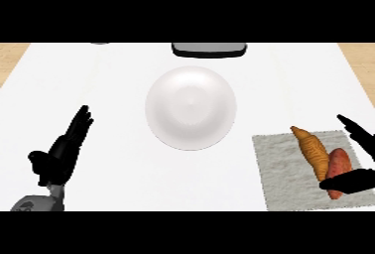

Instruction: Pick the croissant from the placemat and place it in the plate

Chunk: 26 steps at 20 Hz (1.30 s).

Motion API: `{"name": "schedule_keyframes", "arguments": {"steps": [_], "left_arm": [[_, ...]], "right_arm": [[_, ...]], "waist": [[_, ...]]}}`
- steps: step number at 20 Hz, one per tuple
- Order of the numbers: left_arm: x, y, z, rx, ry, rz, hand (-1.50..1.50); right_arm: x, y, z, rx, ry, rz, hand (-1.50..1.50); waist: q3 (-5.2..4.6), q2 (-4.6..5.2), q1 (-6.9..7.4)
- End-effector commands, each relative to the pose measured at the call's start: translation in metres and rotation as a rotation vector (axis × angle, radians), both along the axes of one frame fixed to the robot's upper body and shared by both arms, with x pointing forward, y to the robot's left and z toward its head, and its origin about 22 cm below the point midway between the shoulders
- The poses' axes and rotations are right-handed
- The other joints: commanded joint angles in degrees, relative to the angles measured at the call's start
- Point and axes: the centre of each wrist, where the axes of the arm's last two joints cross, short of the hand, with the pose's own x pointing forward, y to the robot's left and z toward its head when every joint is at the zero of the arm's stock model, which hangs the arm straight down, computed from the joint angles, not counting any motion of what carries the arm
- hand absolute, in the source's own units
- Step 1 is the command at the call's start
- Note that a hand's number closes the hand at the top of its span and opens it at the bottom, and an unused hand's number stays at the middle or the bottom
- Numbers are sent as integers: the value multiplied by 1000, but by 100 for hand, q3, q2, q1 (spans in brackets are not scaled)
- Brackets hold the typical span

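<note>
While the white plate [190,106] at the middle of the worktop [110,84] shows only its own glossy surface, the croissant [310,150] lies on the grey placemat [284,171] at the right, well apart from the plate. The croissant is orange-brown and long, and it runs aslant from its pointed upper-left end down toward the mat's lower right. A reddish oblong item [339,167] lies touching it along its right side.

The right hand [353,182] comes in from the right edge over the mat. Its fingers [357,132] are straight and spread apart, just to the right of the croissant's upper half, and its thumb crosses the lower ends of both items. The croissant lies mostly just left of the gap between the fingers and the thumb, and the hand is not closed round it.

The left hand [64,151] rests at the left of the worktop, fingers straight and together, pointing away. A dark grey object [209,49] sits at the far edge behind the plate.
</note>
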Motion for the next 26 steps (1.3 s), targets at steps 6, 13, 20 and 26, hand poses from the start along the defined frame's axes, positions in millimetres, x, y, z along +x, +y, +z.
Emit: {"name": "schedule_keyframes", "arguments": {"steps": [6, 13, 20, 26], "left_arm": [[16, 19, 3, -1, 2, 1, 0], [-1, 18, -2, 8, -1, -5, 0], [10, 12, -1, -6, 14, -2, 0], [1, 11, 0, 1, 14, 8, 0]], "right_arm": [[-3, -5, -23, -17, 98, 38, -150], [26, -11, -52, -74, 125, 26, -150], [22, 9, -76, -48, 145, 55, -150], [18, 1, -91, -19, 94, 139, 150]], "waist": [[0, -2, -42], [2, 4, 0], [0, -2, -28], [2, -1, -19]]}}
